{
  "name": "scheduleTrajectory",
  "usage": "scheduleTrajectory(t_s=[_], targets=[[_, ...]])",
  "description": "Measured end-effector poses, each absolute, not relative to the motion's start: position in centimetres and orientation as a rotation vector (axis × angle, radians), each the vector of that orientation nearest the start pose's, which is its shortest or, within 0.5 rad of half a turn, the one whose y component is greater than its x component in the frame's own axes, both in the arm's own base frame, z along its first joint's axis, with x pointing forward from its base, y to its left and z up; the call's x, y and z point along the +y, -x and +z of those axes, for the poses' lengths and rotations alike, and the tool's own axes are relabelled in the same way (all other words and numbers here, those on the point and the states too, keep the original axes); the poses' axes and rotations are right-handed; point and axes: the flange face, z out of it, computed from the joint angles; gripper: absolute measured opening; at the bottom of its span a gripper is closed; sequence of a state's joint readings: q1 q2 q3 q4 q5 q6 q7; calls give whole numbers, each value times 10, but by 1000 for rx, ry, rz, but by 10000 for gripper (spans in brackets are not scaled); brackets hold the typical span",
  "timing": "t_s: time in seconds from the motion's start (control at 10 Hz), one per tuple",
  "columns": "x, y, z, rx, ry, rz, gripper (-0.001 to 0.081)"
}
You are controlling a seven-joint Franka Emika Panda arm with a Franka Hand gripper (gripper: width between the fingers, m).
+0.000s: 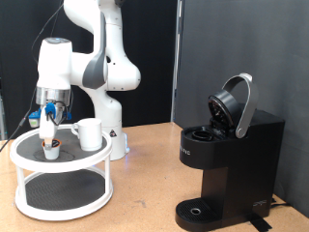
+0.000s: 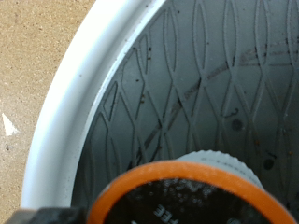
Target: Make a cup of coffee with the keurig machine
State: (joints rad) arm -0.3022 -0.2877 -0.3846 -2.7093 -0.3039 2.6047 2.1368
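Observation:
The cup (image 1: 89, 133), a small white mug, stands on the top tier of a white round two-tier stand (image 1: 29, 158). Beside it, towards the exterior view's left, sits a small white pod (image 1: 50, 149) with a dark lid and an orange rim. My gripper (image 1: 50, 133) points straight down right above this pod, its fingertips closed on the pod's sides. In the wrist view the pod (image 2: 182, 194) fills the near edge, lying on the dark patterned mat inside the stand's white rim (image 2: 79, 112). The black keurig machine (image 1: 227, 169) stands at the exterior view's right with its lid (image 1: 235, 104) hinged up and open.
The stand's lower tier (image 1: 63, 196) holds nothing visible. The arm's white base (image 1: 114, 135) rises just behind the stand. Bare wooden tabletop (image 1: 145, 184) lies between the stand and the machine. A black curtain hangs behind.

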Motion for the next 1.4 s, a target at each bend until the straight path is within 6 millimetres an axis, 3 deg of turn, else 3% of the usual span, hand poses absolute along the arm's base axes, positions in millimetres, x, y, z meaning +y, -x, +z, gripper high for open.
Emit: scheduleTrajectory(t_s=[0.4, 0.9, 1.0, 1.2, 1.4], targets=[[-249, -322, 338, 2970, 890, -160, 368], [-253, -314, 400, 2963, 932, -49, 368], [-252, -313, 397, 2965, 933, -46, 368], [-245, -319, 404, 2870, 897, 65, 368], [-230, -331, 429, 2697, 845, 235, 368]])
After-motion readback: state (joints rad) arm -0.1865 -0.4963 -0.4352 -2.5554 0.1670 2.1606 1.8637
